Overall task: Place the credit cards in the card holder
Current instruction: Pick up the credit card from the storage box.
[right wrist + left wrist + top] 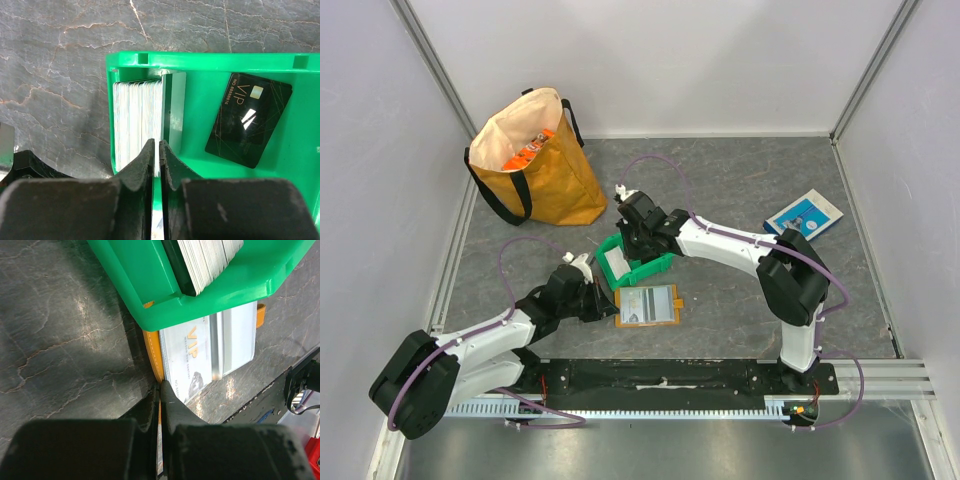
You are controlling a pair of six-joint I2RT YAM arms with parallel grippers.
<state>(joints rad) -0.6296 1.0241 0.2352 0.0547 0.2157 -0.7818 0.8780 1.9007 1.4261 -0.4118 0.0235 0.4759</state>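
Note:
The orange card holder (647, 305) lies open on the table in front of the green bin (655, 266), with a white VIP card (192, 352) on its inner panel. My left gripper (161, 388) is shut on the card holder's orange left edge (152, 347); it also shows in the top view (608, 307). My right gripper (156, 146) is over the bin, shut and empty above the right end of an upright stack of credit cards (136, 120). A black VIP card (248, 119) lies flat in the bin.
An orange-yellow tote bag (533, 160) stands at the back left. A blue-and-white flat box (804, 214) lies at the right. The green bin's rim (150, 290) overhangs the card holder's far edge. Walls close in the table on three sides.

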